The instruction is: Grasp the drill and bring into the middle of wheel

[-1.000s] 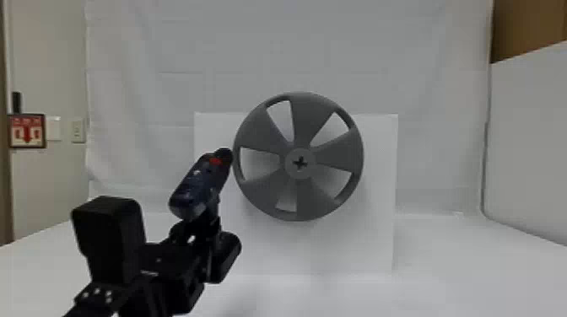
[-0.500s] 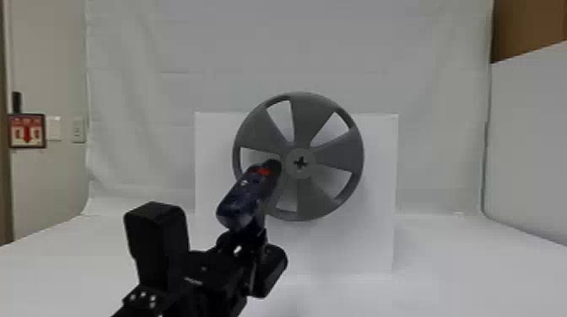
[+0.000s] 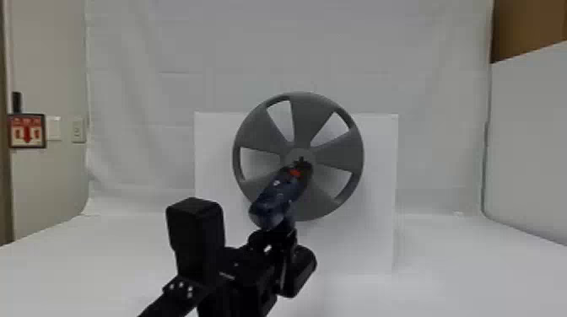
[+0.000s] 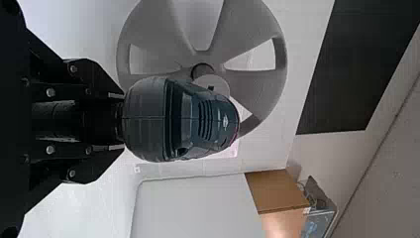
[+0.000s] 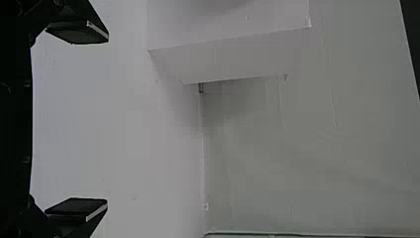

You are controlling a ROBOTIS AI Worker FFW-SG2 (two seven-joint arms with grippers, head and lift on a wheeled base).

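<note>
The white tabletop [image 3: 455, 261] spread widest, giving the arm open room to work in front. On it the white panel [image 3: 375, 240] stood upright, and before that the grey wheel [image 3: 337, 151] faced us, its middle presented squarely, we judged, so that a tool could come straight in.

The left arm [image 3: 240, 274] came in low from the robot's left, so the wheel's upper part lay open to our view. Its left gripper [image 4: 119, 120] was clamped on the handle of the drill [image 4: 188, 119] from below, one finger on each side, which left the body free above and the nose free to point forward at the wheel. The right gripper [image 5: 105, 119] waited with its fingers wide apart and nothing between them; we took this for a one-armed job.

At the small end, the drill's nose overlapped the lower part of the hub [image 3: 291, 154], just under the dark cross [image 3: 301, 160]. The tool hid its own tip, so we could not be sure whether it touched. We judged the aim nearly done, with a slight lift and careful centring wanted, lest the nose knock the hub off-centre.
</note>
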